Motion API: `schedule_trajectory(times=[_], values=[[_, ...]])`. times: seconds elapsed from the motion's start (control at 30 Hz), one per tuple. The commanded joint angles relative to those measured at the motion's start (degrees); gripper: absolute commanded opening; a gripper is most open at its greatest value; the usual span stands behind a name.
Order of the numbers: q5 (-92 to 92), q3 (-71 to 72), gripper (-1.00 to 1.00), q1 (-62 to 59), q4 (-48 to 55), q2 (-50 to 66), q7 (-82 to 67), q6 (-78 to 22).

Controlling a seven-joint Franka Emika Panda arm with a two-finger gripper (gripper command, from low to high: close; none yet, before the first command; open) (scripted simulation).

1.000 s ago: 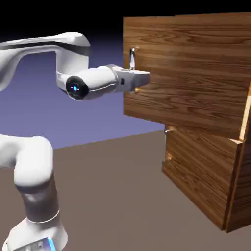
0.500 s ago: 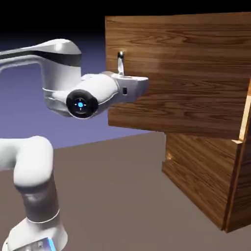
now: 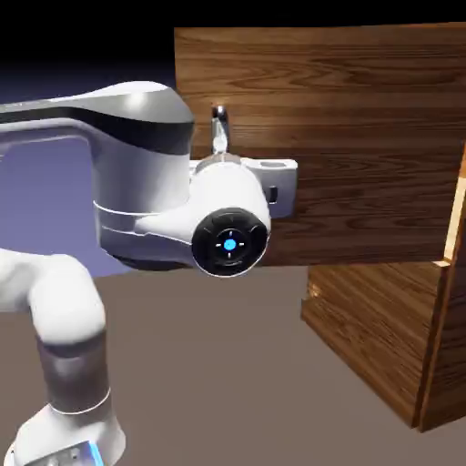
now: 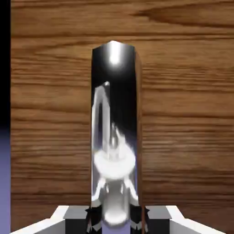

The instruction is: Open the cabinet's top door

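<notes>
While top door stands swung out from cabinet, tool is clamped on its handle.

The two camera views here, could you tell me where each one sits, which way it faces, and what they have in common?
Exterior view: stands still beside the robot, facing the cabinet; the white arm rises from the lower left, its gripper at the top door.
Hand view: sits on the hand, looking along the gripper at the door's wood; only the hand's bottom edge shows.
Shared: both show the silver handle, which the gripper closes on.
</notes>
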Motion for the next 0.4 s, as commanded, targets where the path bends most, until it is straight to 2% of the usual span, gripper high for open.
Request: schedule_trajectory(times=[0.0,0.33,0.37], values=[[-0.89,-1.93,-1.0,2.01,2.08,0.67,-0.02,-1.76],[-7.26,-18.15,-1.0,22.74,21.86,2.5,1.91,-16.47],[-7.26,-18.15,1.0,22.75,21.86,2.49,1.91,-16.47]])
